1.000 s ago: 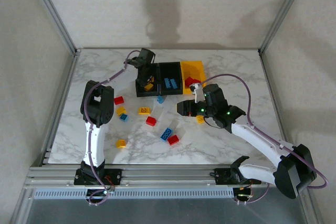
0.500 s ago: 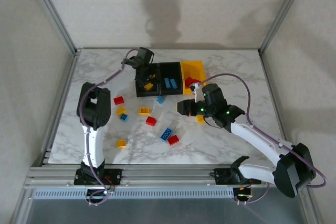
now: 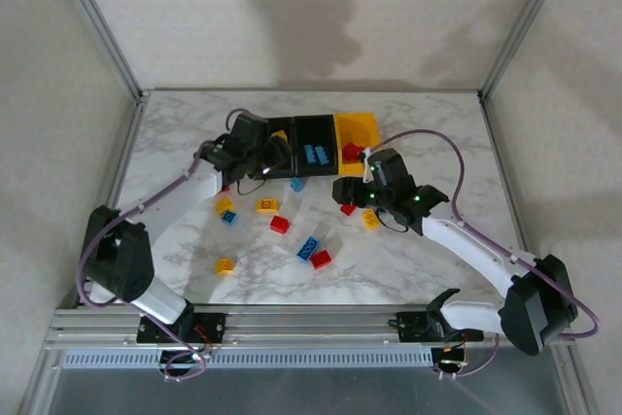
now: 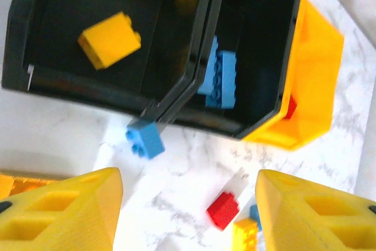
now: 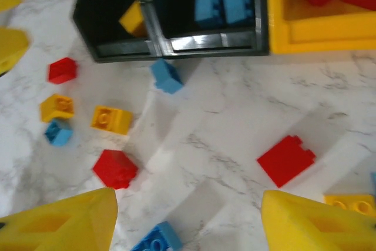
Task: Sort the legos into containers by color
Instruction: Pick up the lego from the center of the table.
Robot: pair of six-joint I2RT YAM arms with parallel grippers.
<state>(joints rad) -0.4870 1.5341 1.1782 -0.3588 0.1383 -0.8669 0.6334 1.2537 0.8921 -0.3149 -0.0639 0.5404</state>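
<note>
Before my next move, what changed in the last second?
Left gripper rose higher over the left black bin, jaws open and empty. Right gripper edged toward the bins; a red brick now shows beneath it. Bins, loose bricks unmoved.

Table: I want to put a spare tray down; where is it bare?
Bare: the far-right corner of the table beyond the yellow bin, and the far-left corner beside the black bins. Crowded: the middle, in front of the bins, with loose legos.
</note>
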